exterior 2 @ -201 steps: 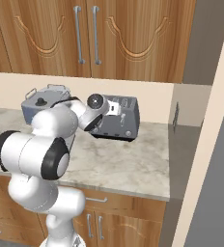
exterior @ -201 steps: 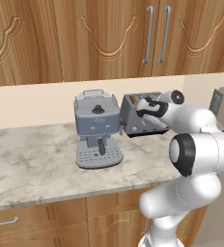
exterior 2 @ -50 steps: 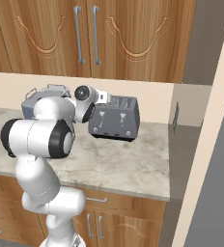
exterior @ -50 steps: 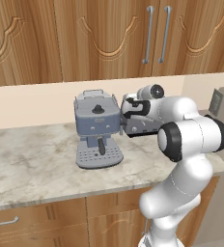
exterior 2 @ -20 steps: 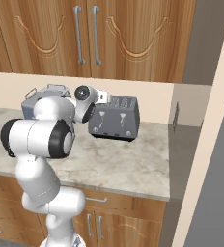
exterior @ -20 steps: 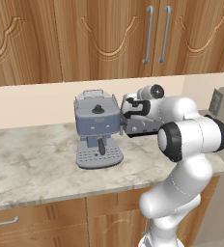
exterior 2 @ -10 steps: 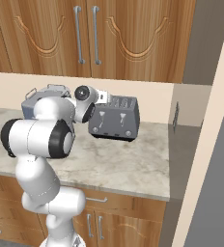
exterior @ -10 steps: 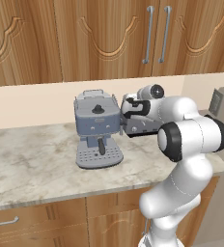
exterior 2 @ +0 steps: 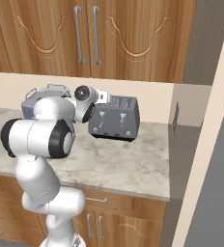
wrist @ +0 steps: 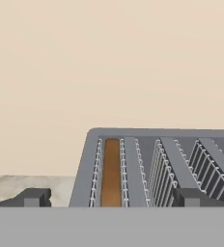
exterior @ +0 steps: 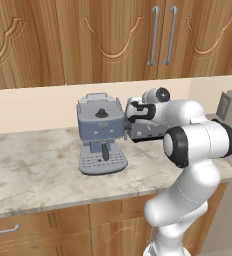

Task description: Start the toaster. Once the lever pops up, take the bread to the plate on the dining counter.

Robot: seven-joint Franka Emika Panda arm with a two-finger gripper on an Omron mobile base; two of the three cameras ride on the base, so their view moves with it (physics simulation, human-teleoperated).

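The grey toaster [exterior 2: 115, 118] stands on the marble worktop against the wall, to the right of the espresso machine. In the hand view I look down on the toaster's [wrist: 152, 164] top slots, and the bread [wrist: 111, 172] sits as a brown strip deep in the leftmost slot. My gripper [wrist: 111, 198] is open, its two dark fingertips [wrist: 34, 197] spread wide on either side of the toaster's near end, holding nothing. In the left base view my hand [exterior: 138, 112] hovers at the toaster's [exterior: 149, 133] left end. The plate and the dining counter are out of view.
A blue-grey espresso machine [exterior: 101, 132] stands close to the left of the toaster, right beside my hand. Wooden wall cabinets [exterior 2: 94, 34] hang above. A tall side wall [exterior 2: 205, 144] bounds the worktop [exterior 2: 123, 164] on the right.
Since ten seconds ago my hand has shifted from over the toaster's top to its left end. Over the last two seconds nothing has moved.
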